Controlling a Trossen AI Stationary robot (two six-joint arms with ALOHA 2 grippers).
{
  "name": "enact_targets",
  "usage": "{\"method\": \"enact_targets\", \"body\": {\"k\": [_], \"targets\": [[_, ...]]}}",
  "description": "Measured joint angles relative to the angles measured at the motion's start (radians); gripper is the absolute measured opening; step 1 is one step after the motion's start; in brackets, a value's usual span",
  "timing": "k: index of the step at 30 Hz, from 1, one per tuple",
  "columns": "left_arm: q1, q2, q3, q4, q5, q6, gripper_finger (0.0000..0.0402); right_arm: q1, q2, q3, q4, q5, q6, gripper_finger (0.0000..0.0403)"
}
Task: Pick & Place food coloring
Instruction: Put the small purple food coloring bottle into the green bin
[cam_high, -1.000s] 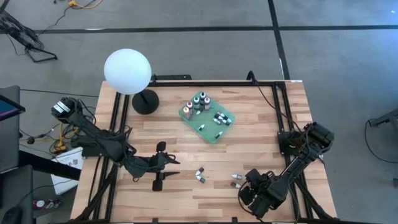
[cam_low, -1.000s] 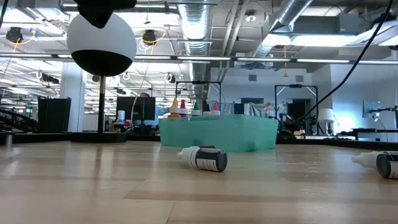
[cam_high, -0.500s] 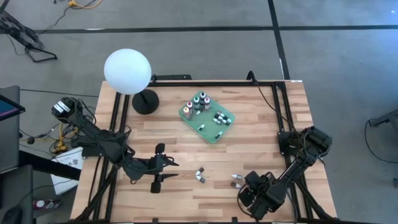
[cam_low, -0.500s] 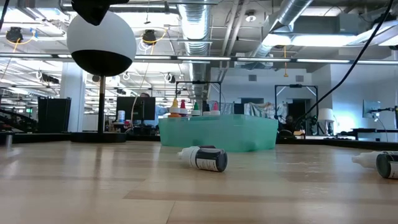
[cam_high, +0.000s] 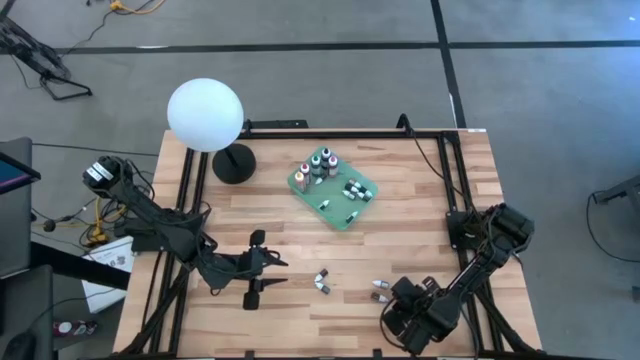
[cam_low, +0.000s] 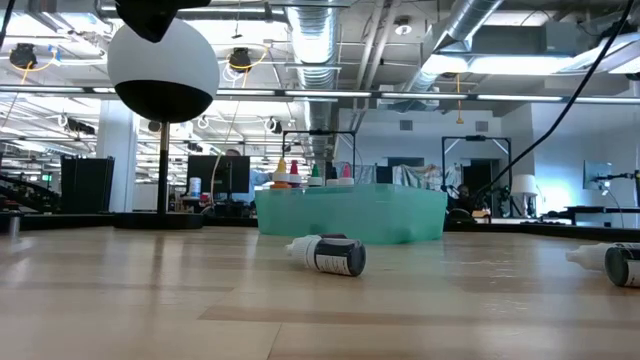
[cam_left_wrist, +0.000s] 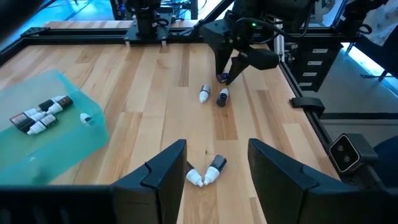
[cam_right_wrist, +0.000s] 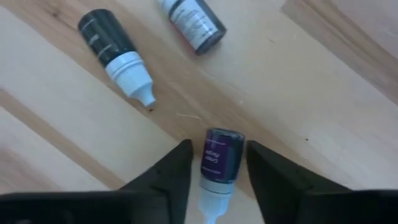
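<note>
Several food coloring bottles stand or lie in the green tray (cam_high: 333, 188). Two small ones (cam_high: 322, 281) lie at mid table. Three more lie near the near right. Of these, a dark purple-labelled bottle (cam_right_wrist: 219, 158) with a white tip lies on the wood between the fingers of my right gripper (cam_right_wrist: 217, 163), which points down at it, jaws narrowly apart. The other two (cam_right_wrist: 115, 46) (cam_right_wrist: 193, 23) lie just beyond it. My left gripper (cam_left_wrist: 217, 155) hovers open above the table's near left, level with the mid-table pair. My right gripper stands astride the purple-labelled bottle's body (cam_right_wrist: 233, 155) from above, its fingers on the two long sides. One finger (cam_right_wrist: 258, 165) is right beside the bottle; a sliver of wood shows at the other. Whether either touches, I cannot tell. The bottle lies flat on the table.
A white globe lamp (cam_high: 205, 115) on a black base stands at the far left. Black frame rails run along the table's far, left and right edges. Bare wood lies between the tray and the loose bottles.
My right gripper has sunk a little toward the bottles at the near right. The bottles and my left arm have kept still.
</note>
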Motion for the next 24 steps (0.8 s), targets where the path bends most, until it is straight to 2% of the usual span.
{"method": "enact_targets", "body": {"k": [5, 9, 19, 24], "targets": [[0.000, 0.000, 0.000, 0.000, 0.000, -0.010, 0.0167, 0.001, 0.001, 0.000, 0.006, 0.025, -0.009, 0.0090], [-0.001, 0.000, 0.000, -0.001, 0.007, -0.020, 0.0167, 0.002, 0.002, -0.001, 0.008, 0.040, -0.031, 0.0067], [-0.027, 0.000, 0.000, 0.000, 0.001, -0.025, 0.0167, 0.002, 0.009, 0.038, -0.029, 0.086, -0.099, 0.0074], [-0.028, 0.000, 0.000, 0.000, 0.000, -0.028, 0.0167, -0.007, 0.010, 0.108, -0.117, 0.179, -0.151, 0.0071]]}}
